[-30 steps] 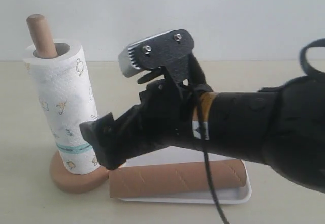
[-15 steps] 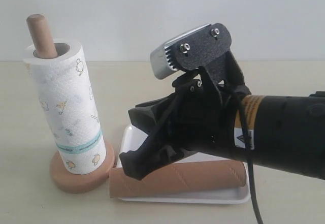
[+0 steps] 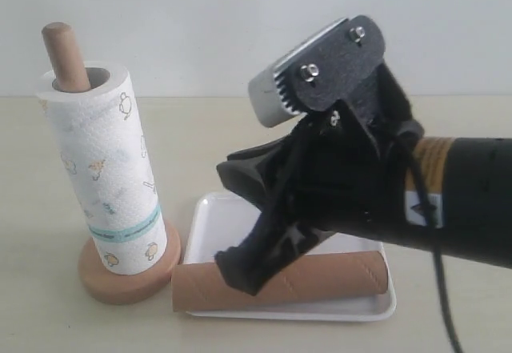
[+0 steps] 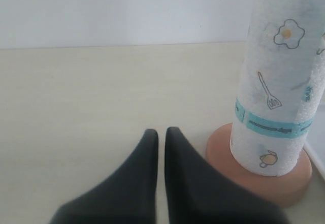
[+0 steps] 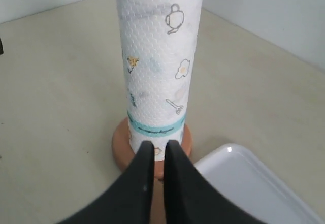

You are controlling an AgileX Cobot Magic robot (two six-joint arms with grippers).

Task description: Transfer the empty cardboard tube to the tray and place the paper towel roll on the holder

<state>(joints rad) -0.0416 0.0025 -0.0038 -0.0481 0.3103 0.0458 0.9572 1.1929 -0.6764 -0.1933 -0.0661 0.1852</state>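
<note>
The right gripper [image 3: 240, 266] hides the middle of the cardboard tube [image 3: 356, 271] and part of the tray [image 3: 214, 218]. The left gripper [image 4: 157, 133] shows in its own wrist view, and its tip at the left edge of the right wrist view. In the right wrist view the top of the holder [image 5: 120, 148] is cut off.

There is one paper towel roll [image 3: 100, 169], one holder, one tube, one tray and two grippers. The roll stands upright on the holder. The tube lies flat on the tray, beside the holder. Both grippers have their fingers closed together and hold nothing.

A second ago the right gripper was down by the roll; now it is back over the tray. The roll and tube have not moved.
</note>
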